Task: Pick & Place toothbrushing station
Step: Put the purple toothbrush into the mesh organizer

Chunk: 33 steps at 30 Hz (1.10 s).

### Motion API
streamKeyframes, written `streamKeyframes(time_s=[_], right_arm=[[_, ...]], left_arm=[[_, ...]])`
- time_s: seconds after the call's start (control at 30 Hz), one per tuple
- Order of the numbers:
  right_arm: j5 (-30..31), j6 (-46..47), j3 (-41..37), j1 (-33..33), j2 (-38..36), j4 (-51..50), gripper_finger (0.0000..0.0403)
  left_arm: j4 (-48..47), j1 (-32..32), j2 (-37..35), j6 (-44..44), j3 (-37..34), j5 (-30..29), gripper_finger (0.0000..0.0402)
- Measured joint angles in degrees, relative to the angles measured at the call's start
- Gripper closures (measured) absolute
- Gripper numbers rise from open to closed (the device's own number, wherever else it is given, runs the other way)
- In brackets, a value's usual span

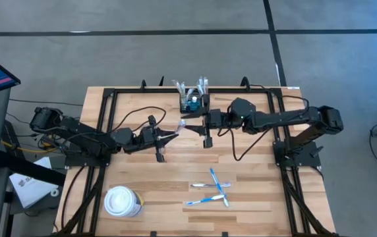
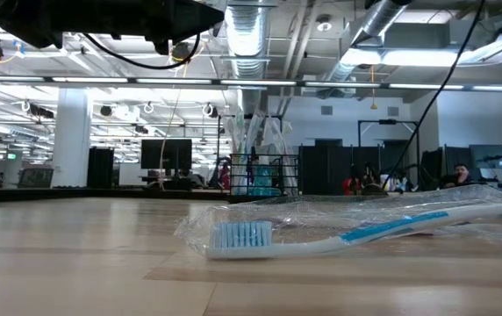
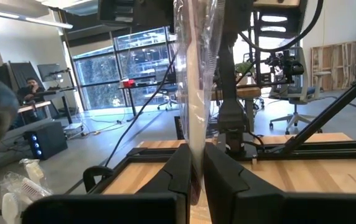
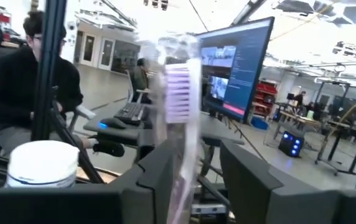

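The black wire-mesh organiser (image 1: pixel 194 100) stands at the table's far edge with several wrapped toothbrushes upright in it; it also shows in the low view (image 2: pixel 264 175). My left gripper (image 1: pixel 171 132) is above the table's middle, shut on a clear-wrapped toothbrush (image 1: pixel 179 125). My right gripper (image 1: pixel 190 121) faces it from the right, open. Its fingers stand on either side of the brush's purple-bristled head (image 4: pixel 178 93); I cannot tell if they touch it. My left gripper pinches the clear wrapper's end, below the toothbrush's handle (image 3: pixel 195 152), between its two shut fingers. The fingers come level from the table's left. The brush is lifted clear of the table and slants up and away from the fingers toward my right gripper.
Two blue toothbrushes (image 1: pixel 213 187) and a purple-and-white one lie crossed on the table's near right; one in its wrapper fills the low view (image 2: pixel 356 230). A white lidded cup (image 1: pixel 122 201) stands at the near left. A black frame (image 1: pixel 109 99) rims the table. People sit in the room beyond.
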Motion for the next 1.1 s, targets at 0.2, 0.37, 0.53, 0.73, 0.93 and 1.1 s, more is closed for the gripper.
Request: streamKeyframes(time_s=[0.2, 0.37, 0.53, 0.73, 0.93, 1.1], right_arm=[[-0.1, -0.6, 0.0, 0.9, 0.2, 0.3, 0.0295], [-0.1, -1.4, 0.0, 0.9, 0.2, 2.4, 0.0294], [-0.2, -2.0, 0.0, 0.9, 0.2, 2.3, 0.0303], [-0.2, -2.0, 0.0, 0.9, 0.2, 2.1, 0.0314], [-0.1, -2.0, 0.0, 0.9, 0.2, 2.1, 0.0316], [-0.1, -2.0, 0.0, 0.9, 0.2, 2.1, 0.0316]], left_arm=[[0.0, 0.0, 0.0, 0.0, 0.0, 0.0, 0.0387], [0.0, 0.0, 0.0, 0.0, 0.0, 0.0, 0.0387], [0.0, 0.0, 0.0, 0.0, 0.0, 0.0, 0.0385], [0.0, 0.0, 0.0, 0.0, 0.0, 0.0, 0.0383], [0.0, 0.4, 0.0, 0.0, 0.0, 0.0, 0.0383], [0.0, 0.5, 0.0, -0.2, 0.0, 0.0, 0.0383]])
